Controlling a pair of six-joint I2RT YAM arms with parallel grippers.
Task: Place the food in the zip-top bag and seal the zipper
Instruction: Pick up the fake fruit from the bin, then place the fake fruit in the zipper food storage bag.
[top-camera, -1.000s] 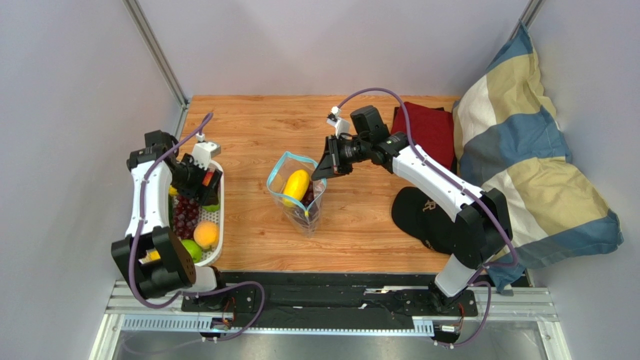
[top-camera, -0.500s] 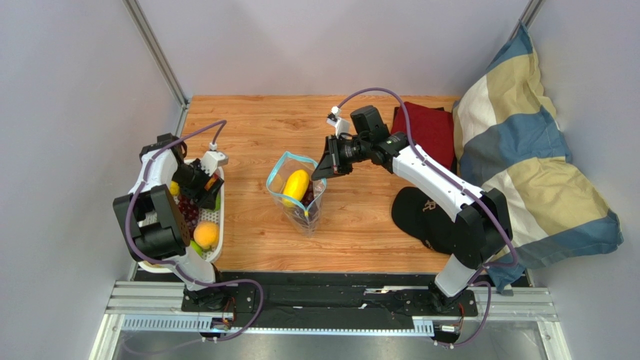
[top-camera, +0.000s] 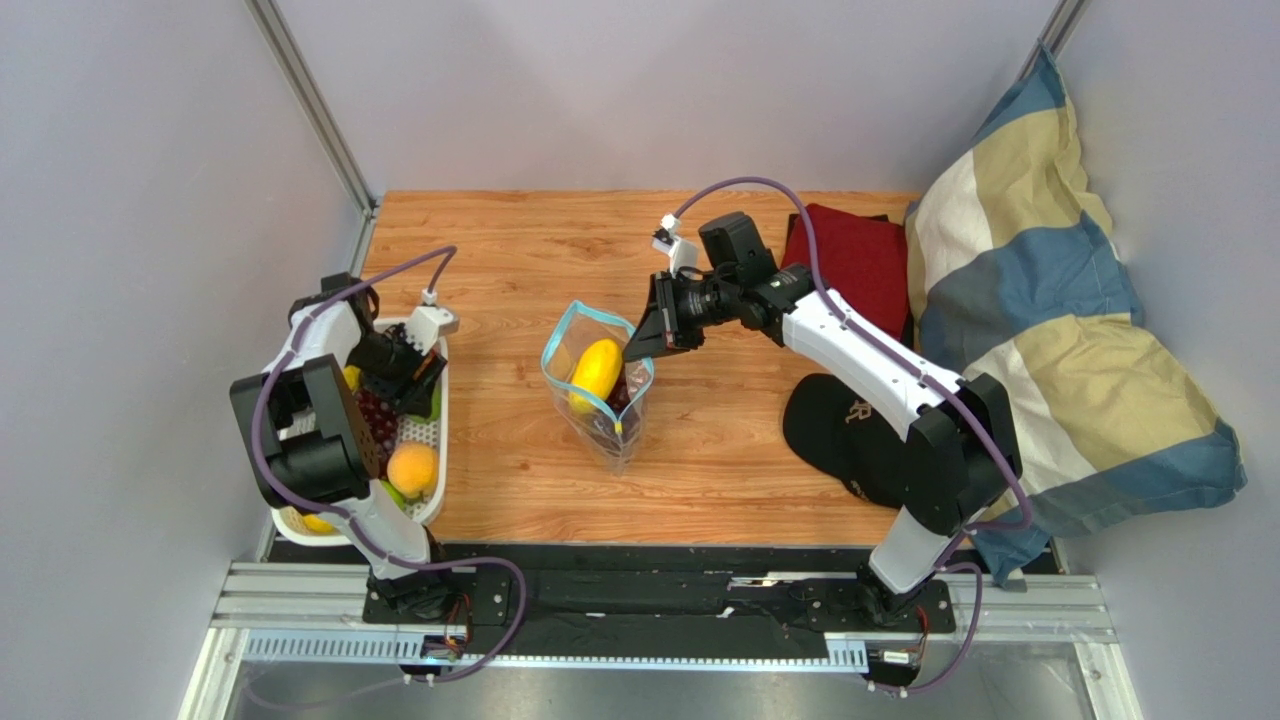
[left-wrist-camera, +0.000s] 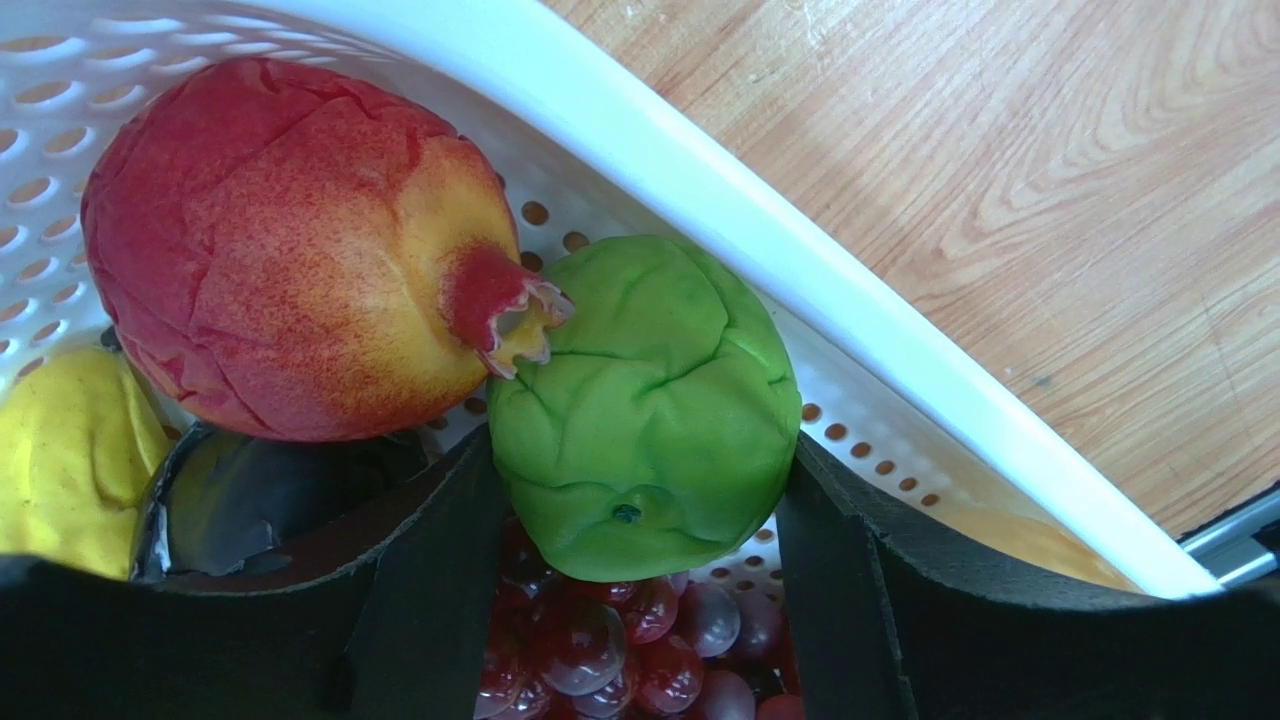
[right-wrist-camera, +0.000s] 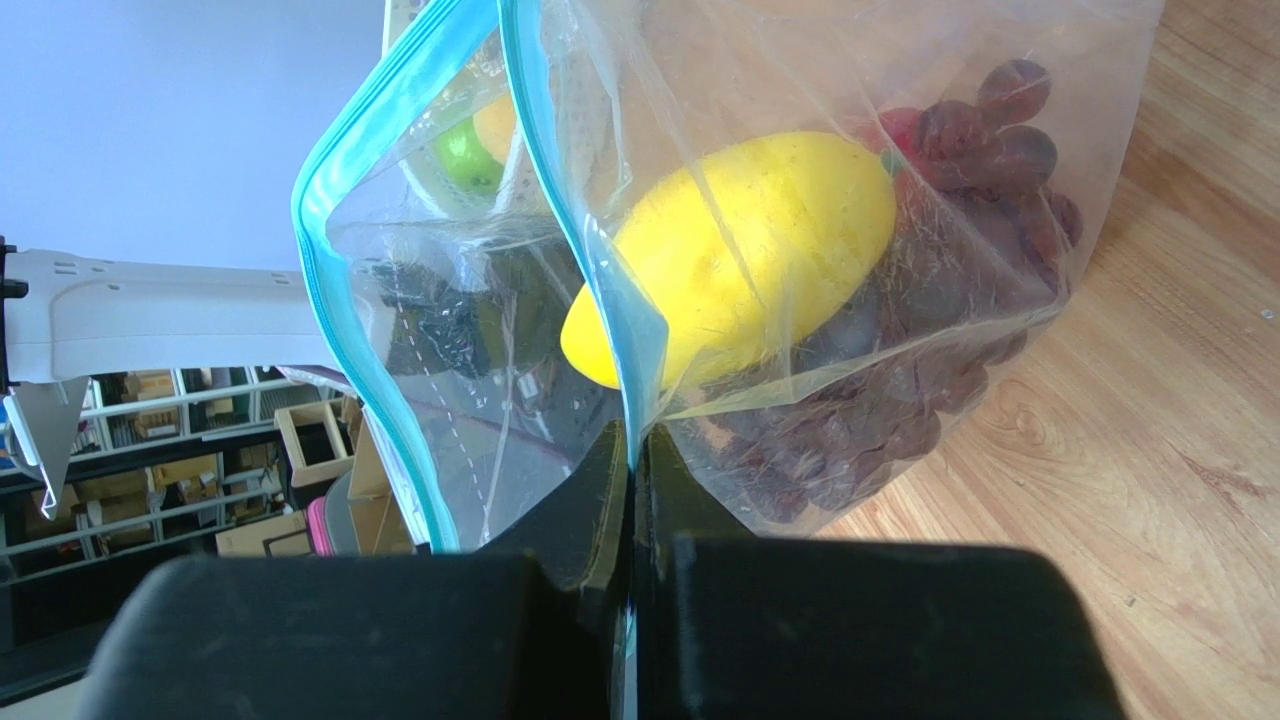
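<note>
The clear zip-top bag (top-camera: 604, 393) stands open mid-table and holds a yellow fruit (top-camera: 597, 368) and dark grapes (right-wrist-camera: 902, 390). My right gripper (top-camera: 648, 336) is shut on the bag's mouth edge at the teal zipper strip (right-wrist-camera: 388, 93), and its jaws (right-wrist-camera: 631, 450) are pressed together on the plastic. My left gripper (top-camera: 401, 365) is down in the white basket (top-camera: 437, 447). It is closed on a green apple (left-wrist-camera: 646, 405). A red-yellow fruit (left-wrist-camera: 286, 255), a yellow piece (left-wrist-camera: 68, 450) and grapes (left-wrist-camera: 601, 645) lie around the apple.
An orange peach (top-camera: 410, 470) lies in the basket's near end. A black cap (top-camera: 842, 428) sits on the wooden table (top-camera: 511, 255) to the right of the bag. A red cloth (top-camera: 857, 255) and a striped pillow (top-camera: 1052, 330) fill the right side.
My left arm has swung in and lowered its gripper into the basket over the green apple. The bag's mouth has shifted slightly to the right. The right gripper has kept its hold.
</note>
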